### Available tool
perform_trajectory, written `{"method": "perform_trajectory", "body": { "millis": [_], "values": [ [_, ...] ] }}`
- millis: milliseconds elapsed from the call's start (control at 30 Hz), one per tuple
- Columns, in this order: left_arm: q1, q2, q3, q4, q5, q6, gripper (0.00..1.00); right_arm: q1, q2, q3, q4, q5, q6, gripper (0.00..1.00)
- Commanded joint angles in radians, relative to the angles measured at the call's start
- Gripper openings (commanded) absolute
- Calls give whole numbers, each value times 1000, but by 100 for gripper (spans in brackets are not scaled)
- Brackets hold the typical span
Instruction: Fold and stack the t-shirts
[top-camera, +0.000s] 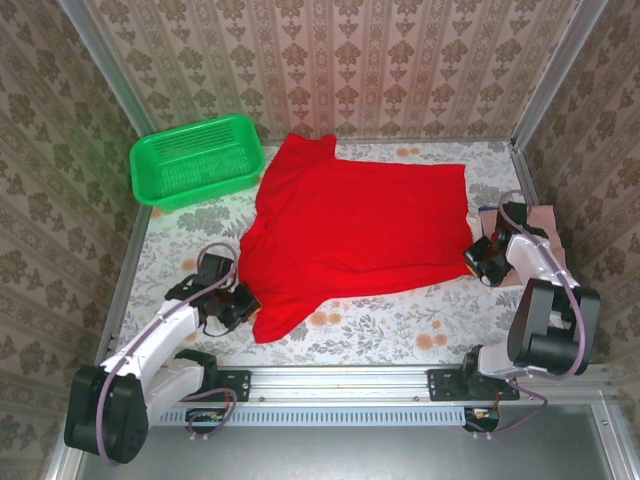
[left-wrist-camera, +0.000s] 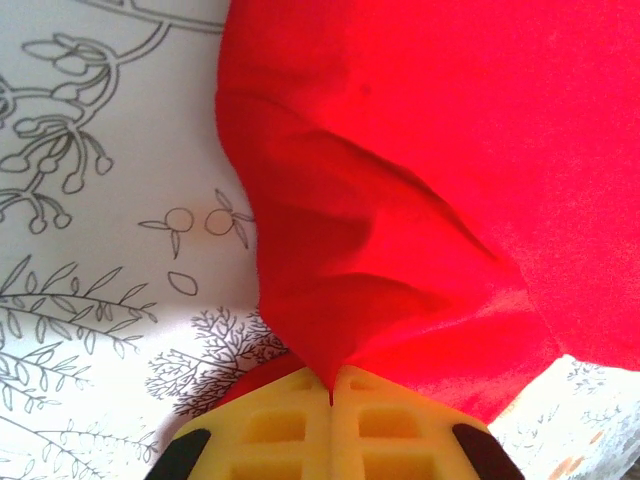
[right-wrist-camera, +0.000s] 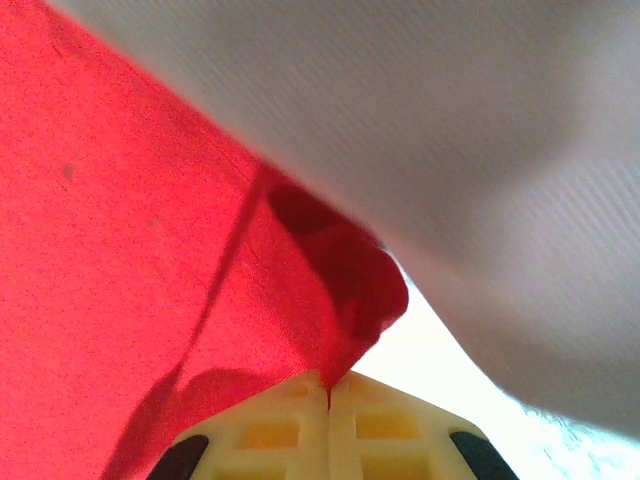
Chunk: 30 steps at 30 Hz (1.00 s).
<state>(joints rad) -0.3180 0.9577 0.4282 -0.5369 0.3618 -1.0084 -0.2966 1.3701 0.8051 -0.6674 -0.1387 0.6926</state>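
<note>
Two grippers pinch the red t-shirt (top-camera: 360, 225), spread flat mid-table (top-camera: 400, 325). The left gripper (left-wrist-camera: 330, 385) clamps its near-left corner, the right gripper (right-wrist-camera: 328, 388) its near-right corner. Best lifted evenly, cloth taut, so the fold lands square.

top external: high at the near side, facing down and forward, whole tabletop (top-camera: 400, 335) in frame | left wrist: close-up along left pincer (left-wrist-camera: 331, 378) | right wrist: close-up along right pincer (right-wrist-camera: 329, 382) | shared by all three: red t-shirt (top-camera: 360, 220), each wrist on one edge
</note>
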Motion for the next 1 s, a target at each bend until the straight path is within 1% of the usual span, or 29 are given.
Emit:
{"method": "perform_trajectory", "body": {
  "millis": [0, 167, 300, 433, 667, 767, 967],
  "values": [
    [12, -43, 33, -5, -28, 11, 0, 1, -111, -75, -79, 28, 22, 0],
    [17, -112, 43, -74, -49, 4, 0, 2, -227, -155, -161, 54, 41, 0],
    [25, -136, 31, -81, -46, -10, 0, -2, -277, -198, -155, 61, 53, 0],
    [34, -127, 52, -82, -39, -3, 0, -3, -256, -160, -163, 57, 50, 0],
    [75, -120, 133, -93, -37, -2, 0, -2, -290, -87, -212, 77, 39, 0],
    [92, -76, 188, -77, -24, 9, 0, 0, -289, -54, -222, 76, 41, 0],
    [113, 94, 347, -86, 9, 82, 0, 2, -253, 39, -221, 80, 45, 0]
  ]
}}
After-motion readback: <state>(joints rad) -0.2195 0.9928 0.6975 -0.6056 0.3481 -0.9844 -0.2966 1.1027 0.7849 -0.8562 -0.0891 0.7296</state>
